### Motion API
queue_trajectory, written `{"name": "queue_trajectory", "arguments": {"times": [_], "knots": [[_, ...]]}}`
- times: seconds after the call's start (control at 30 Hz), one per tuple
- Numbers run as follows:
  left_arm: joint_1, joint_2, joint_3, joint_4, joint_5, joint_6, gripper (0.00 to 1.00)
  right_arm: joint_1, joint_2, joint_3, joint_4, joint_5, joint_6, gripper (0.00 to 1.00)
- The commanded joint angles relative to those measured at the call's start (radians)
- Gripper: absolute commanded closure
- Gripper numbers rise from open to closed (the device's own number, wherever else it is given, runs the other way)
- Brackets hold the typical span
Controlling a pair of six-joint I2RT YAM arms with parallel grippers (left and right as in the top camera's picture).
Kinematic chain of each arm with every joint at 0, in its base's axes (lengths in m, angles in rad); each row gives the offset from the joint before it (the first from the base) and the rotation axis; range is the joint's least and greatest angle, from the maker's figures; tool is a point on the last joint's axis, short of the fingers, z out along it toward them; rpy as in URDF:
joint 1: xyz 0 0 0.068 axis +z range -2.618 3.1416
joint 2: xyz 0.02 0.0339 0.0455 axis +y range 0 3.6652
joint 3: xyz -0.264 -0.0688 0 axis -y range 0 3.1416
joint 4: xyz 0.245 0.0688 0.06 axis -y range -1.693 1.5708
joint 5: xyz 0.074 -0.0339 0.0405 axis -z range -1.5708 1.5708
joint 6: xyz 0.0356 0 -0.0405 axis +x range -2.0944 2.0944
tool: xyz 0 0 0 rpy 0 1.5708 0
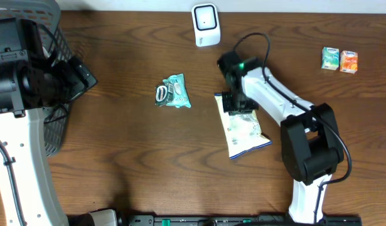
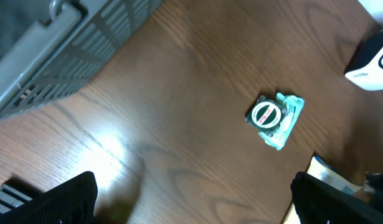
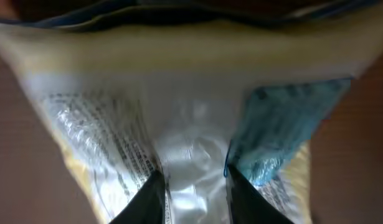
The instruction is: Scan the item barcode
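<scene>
Snack bag (image 1: 244, 130) lies flat, just robot-side of the scanner (image 1: 206, 24). We judge it light, crinkly, slippery; take a sealed edge. Right gripper (image 3: 194, 180) straddles a film ridge, fingers slightly apart; whether it grips we cannot tell. Left gripper (image 2: 191, 193) gapes wide.

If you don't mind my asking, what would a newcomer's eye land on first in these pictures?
Most likely the right gripper, down on the yellow-and-white snack bag just right of the table's centre, with its fingers against the crinkled film. After that, the green packet lying against a small dark item mid-table and the white scanner standing at the far edge.
</scene>
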Motion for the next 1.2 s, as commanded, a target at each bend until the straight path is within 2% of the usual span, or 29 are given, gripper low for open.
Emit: {"name": "queue_trajectory", "arguments": {"times": [0.0,0.03,0.13,0.23,0.27,0.37,0.47,0.63,0.73,0.83,1.0,1.1,1.13,1.17], "knots": [[0.004,-0.002,0.005,-0.001,-0.007,0.009,0.02,-0.05,-0.003,-0.057,0.071,0.138,0.044,0.67],[0.004,-0.002,0.005,-0.001,-0.007,0.009,0.02,-0.07,-0.004,-0.035,0.06,0.148,0.044,0.62],[0.004,-0.002,0.005,-0.001,-0.007,0.009,0.02,-0.129,-0.004,0.088,-0.063,0.145,0.032,0.55],[0.004,-0.002,0.005,-0.001,-0.007,0.009,0.02,-0.153,-0.004,0.195,-0.198,0.082,-0.016,0.53],[0.004,-0.002,0.005,-0.001,-0.007,0.009,0.02,-0.156,-0.004,0.232,-0.266,-0.003,-0.054,0.53],[0.004,-0.002,0.005,-0.002,-0.007,0.009,0.02,-0.152,-0.004,0.238,-0.386,-0.14,-0.106,0.56],[0.004,-0.002,0.005,-0.002,-0.007,0.009,0.02,-0.132,-0.003,0.19,-0.471,-0.141,-0.124,0.58],[0.004,-0.002,0.005,-0.001,-0.007,0.009,0.02,-0.065,-0.003,0.01,-0.42,-0.141,-0.12,0.55],[0.004,-0.002,0.005,-0.001,-0.007,0.009,0.02,-0.041,-0.003,-0.097,-0.277,-0.144,-0.119,0.55],[0.004,-0.002,0.005,-0.001,-0.007,0.009,0.02,-0.033,-0.003,-0.132,-0.175,-0.145,-0.12,0.56],[0.004,-0.002,0.005,-0.001,-0.007,0.009,0.02,-0.045,-0.003,-0.04,-0.148,-0.101,-0.121,0.54],[0.004,-0.002,0.005,-0.001,-0.006,0.009,0.02,-0.076,-0.003,0.09,-0.225,-0.072,-0.126,0.52],[0.004,-0.002,0.005,-0.001,-0.007,0.009,0.02,-0.09,-0.003,0.147,-0.265,-0.07,-0.131,0.49],[0.004,-0.002,0.005,-0.001,-0.006,0.009,0.02,-0.111,-0.003,0.229,-0.325,-0.065,-0.132,0.37]]}}
